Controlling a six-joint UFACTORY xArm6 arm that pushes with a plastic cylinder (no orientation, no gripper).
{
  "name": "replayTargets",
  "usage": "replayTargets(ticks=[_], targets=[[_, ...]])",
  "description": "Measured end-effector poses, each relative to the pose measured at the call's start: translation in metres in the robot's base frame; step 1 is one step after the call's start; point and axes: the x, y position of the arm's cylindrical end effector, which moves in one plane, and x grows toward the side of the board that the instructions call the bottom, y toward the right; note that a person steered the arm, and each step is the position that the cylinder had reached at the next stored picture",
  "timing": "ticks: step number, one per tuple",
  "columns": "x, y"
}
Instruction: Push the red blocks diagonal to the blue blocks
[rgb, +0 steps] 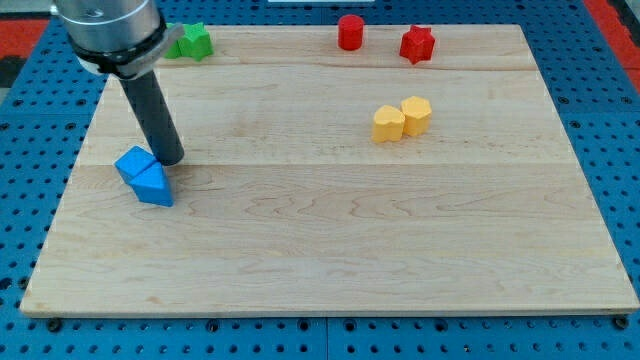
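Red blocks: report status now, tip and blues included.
My tip at the blue blocks, on their upper right. Red cylinder and red star far off at the view's top. Yellow blocks sit between; green blocks top left.

1. No readable text, labels, brands, numbers or signs anywhere in the camera view.
2. Wooden board (330, 250): bare wood grain only, no markings.
3. Blocks: plain coloured faces, no print.
4. Dark rod and its metal mount (108, 28): no legible lettering.
5. Blue perforated surface (600, 90) around the board: holes only, no writing.
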Motion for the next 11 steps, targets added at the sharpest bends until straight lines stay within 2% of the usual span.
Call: replayTargets(ticks=[1, 2, 4, 5, 6, 8, 11], targets=[[-0.032, 0.018], [-0.099, 0.075], [-0.218, 0.1], [-0.246, 0.136], [-0.246, 0.163], [-0.246, 0.302], [-0.229, 0.332]])
